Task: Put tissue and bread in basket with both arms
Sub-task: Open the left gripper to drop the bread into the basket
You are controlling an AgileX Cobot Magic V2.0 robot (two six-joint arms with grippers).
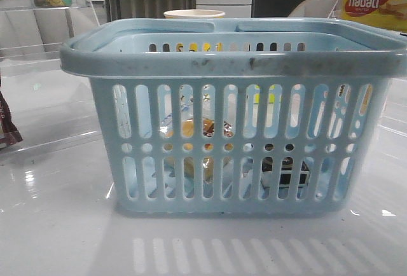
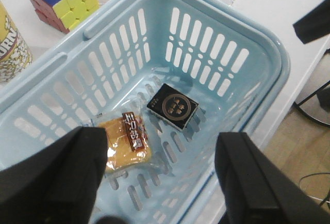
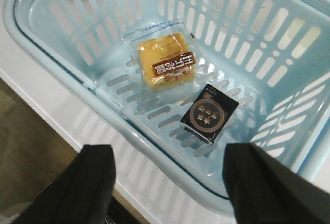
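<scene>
Bread [image 3: 166, 63], tissue [image 3: 209, 114] inside basket [image 1: 191, 60]

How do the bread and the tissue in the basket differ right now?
The bread is golden yellow-brown in a clear wrapper with a brown label strip; the tissue is a black pack with a round emblem. The bread looks larger and thicker; the tissue is smaller and flatter. Both lie flat on the basket floor, side by side and apart.

Front cam: low on the desk [image 1: 57, 238], close, facing forward at the basket [image 1: 235, 66] side wall. Both wrist cams: above, looking steeply down into the basket from opposite sides; they share its floor.
</scene>
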